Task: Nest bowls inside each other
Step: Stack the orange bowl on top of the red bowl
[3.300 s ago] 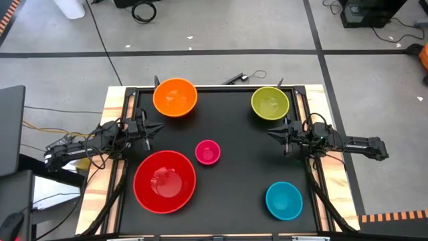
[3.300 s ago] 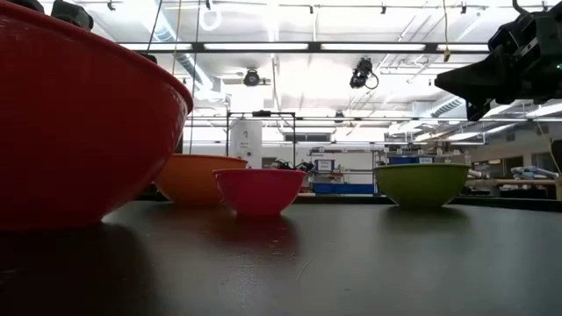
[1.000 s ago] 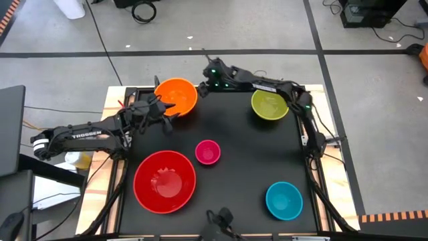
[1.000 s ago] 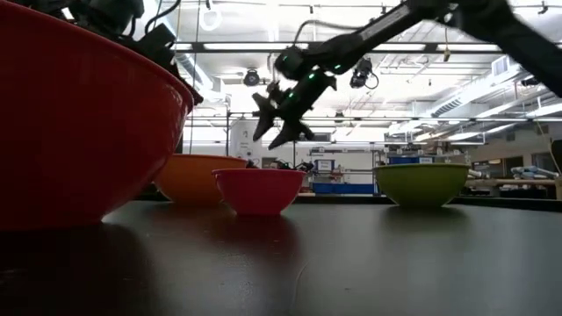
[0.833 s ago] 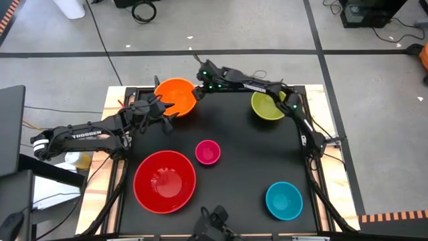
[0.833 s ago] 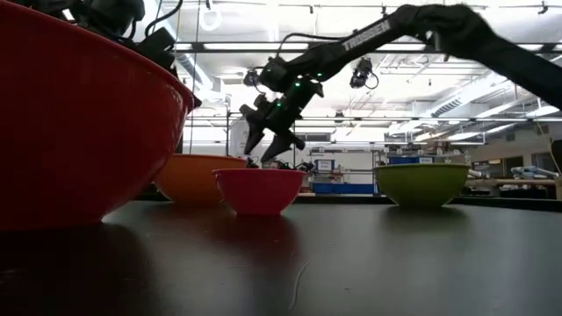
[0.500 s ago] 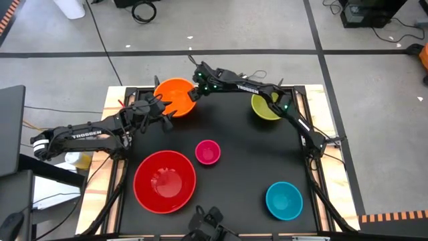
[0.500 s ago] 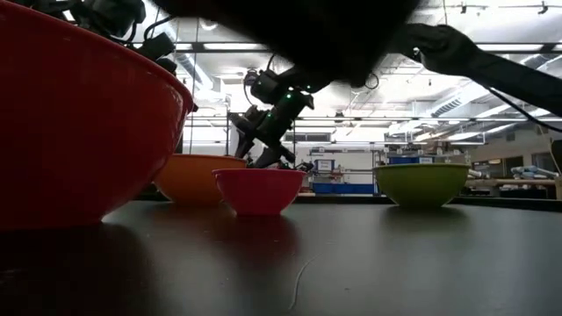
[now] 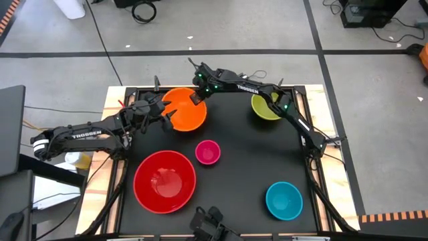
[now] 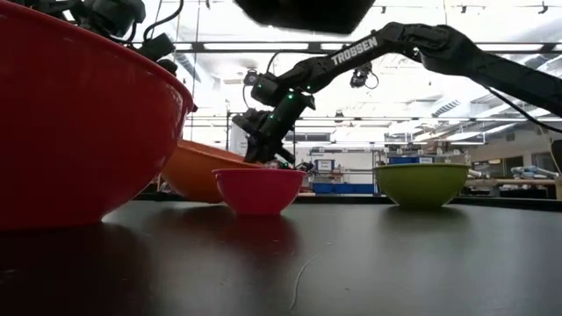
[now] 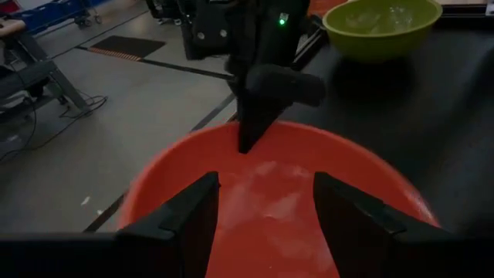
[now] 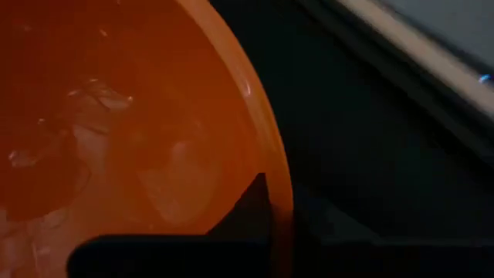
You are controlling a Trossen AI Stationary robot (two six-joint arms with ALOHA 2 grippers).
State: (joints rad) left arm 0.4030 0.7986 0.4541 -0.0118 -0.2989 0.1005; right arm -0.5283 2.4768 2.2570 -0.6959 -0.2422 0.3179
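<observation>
Orange bowl [image 9: 185, 111] tilts, far rim raised, pinched by right end effector [image 9: 198, 94]; left end effector [image 9: 162, 112] spread.

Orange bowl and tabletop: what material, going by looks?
Orange bowl: likely thin plastic, glossy; light glints on its inner wall and the wall glows slightly translucent in the right wrist view. Tabletop: dark, matte-to-satin sheet, material unclear; in the low view it shows only faint reflections of the bowls.
</observation>
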